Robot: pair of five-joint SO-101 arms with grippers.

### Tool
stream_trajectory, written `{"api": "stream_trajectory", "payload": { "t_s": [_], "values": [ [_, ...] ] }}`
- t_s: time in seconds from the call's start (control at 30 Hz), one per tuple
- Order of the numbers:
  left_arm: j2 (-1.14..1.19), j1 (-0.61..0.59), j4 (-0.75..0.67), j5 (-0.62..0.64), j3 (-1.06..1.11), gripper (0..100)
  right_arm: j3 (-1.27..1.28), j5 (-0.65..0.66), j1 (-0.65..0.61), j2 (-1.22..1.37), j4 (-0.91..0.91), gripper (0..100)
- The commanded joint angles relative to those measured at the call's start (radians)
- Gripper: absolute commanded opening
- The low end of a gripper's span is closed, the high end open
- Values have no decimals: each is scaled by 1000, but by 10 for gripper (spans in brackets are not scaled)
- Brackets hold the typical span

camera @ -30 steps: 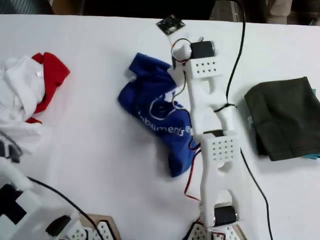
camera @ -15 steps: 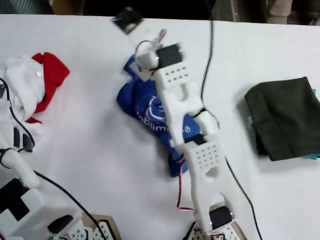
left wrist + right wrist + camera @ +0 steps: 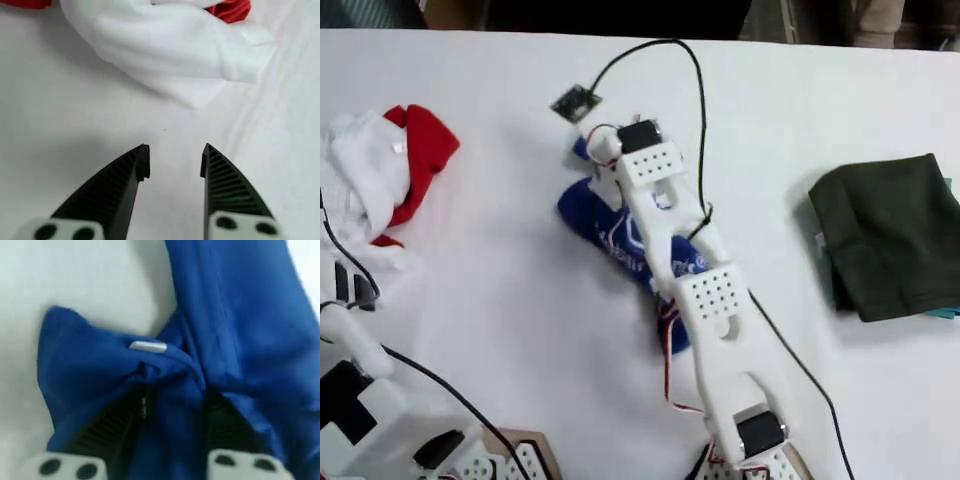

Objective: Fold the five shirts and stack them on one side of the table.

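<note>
A crumpled blue shirt (image 3: 620, 235) with white print lies mid-table, partly under my right arm. My right gripper (image 3: 592, 150) is at the shirt's far end; in the right wrist view blue fabric (image 3: 100, 355) is bunched between its fingers, and the gripper (image 3: 175, 400) is open around it. A white shirt (image 3: 360, 170) and a red shirt (image 3: 425, 145) lie heaped at the left edge. My left gripper (image 3: 172, 162) hovers open over bare table just short of the white shirt (image 3: 165, 45). A folded dark green shirt (image 3: 890, 235) rests at the right.
A teal piece of cloth (image 3: 945, 312) peeks out under the green shirt. A black cable (image 3: 700, 120) loops from my right arm across the far half of the table. Both arm bases stand at the near edge. White table (image 3: 500, 300) lies bare between the shirts.
My right arm has swung left and pulled back a little, dragging the blue shirt's far corner with it, so the shirt is now narrower. The left arm has shifted at the left edge.
</note>
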Motion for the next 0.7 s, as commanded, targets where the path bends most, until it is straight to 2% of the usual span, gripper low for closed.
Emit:
{"api": "stream_trajectory", "payload": {
  "t_s": [0.0, 0.2, 0.4, 0.57, 0.67],
  "values": [
    [-52, 37, -3, 2, -1, 195, -18, 0, 12, -44, 105, 30],
    [-46, 210, 3, 2, -1, 195, 118, -3, -45, -239, 105, 22],
    [-44, 463, 2, -43, 1, 195, 354, -3, -131, -555, 104, 22],
    [-44, 663, -21, -92, 19, 198, 546, -5, -97, -707, 102, 29],
    [-44, 773, -89, -94, 58, 199, 621, -5, -45, -751, 101, 97]
  ]
}}
